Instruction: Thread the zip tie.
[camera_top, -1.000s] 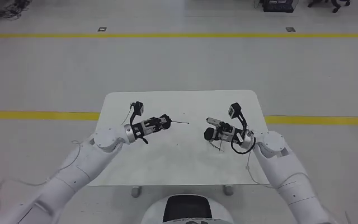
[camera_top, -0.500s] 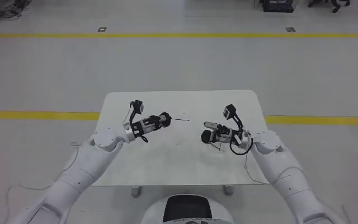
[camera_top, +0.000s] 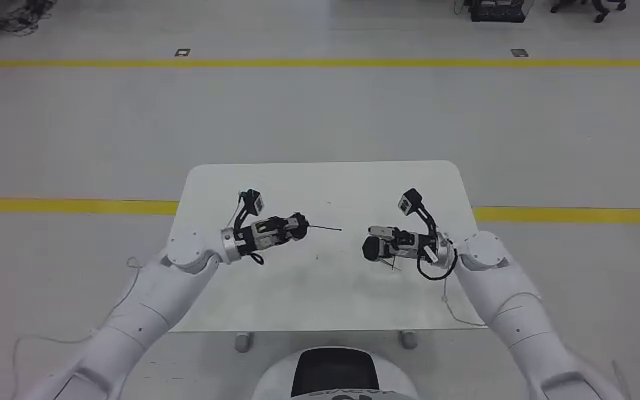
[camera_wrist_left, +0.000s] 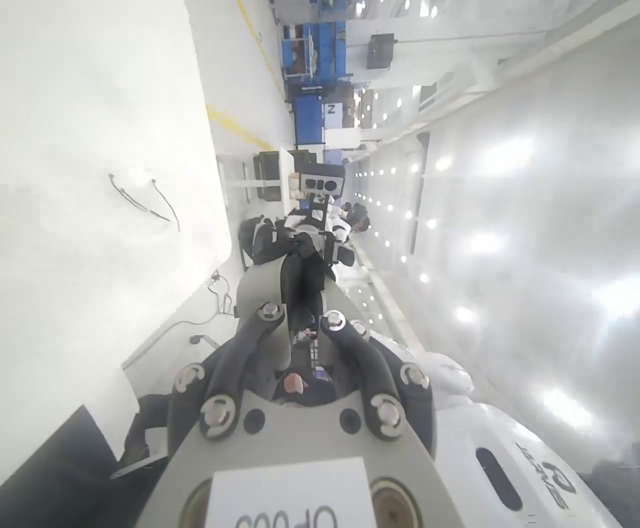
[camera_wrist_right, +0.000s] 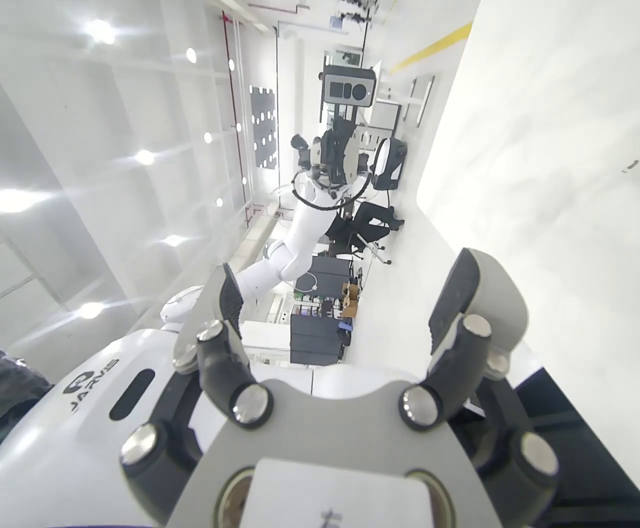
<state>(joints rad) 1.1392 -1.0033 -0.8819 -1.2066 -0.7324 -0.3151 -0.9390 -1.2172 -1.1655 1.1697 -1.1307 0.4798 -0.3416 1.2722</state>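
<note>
Table (camera_top: 330, 185), white with rounded corners, seen from above, with your robot's two arms lying in over the side edges and pointing toward each other across the middle. Your left pincer (camera_top: 300, 224) is above the left half of the table. Its fingers (camera_wrist_left: 295, 280) are pressed together on the zip tie (camera_top: 325, 228), a thin dark strip that sticks out of the tips, straight and roughly level, toward the other arm. Its free end stops short of your right pincer (camera_top: 368, 245), with bare table showing in the gap. Which end of the tie is pinched is too small to tell. The right pincer hangs over the right half of the table, a little nearer the robot than the left one, and it is spread wide: from its own wrist camera the two ribbed pads (camera_wrist_right: 452, 295) stand well apart with nothing between them. They face the left arm across the table. Two loose ties (camera_wrist_left: 145, 200), thin and slightly curved, lie side by side on the table (on the right arm's half), apart from both pincers and from the tie you are holding.
</note>
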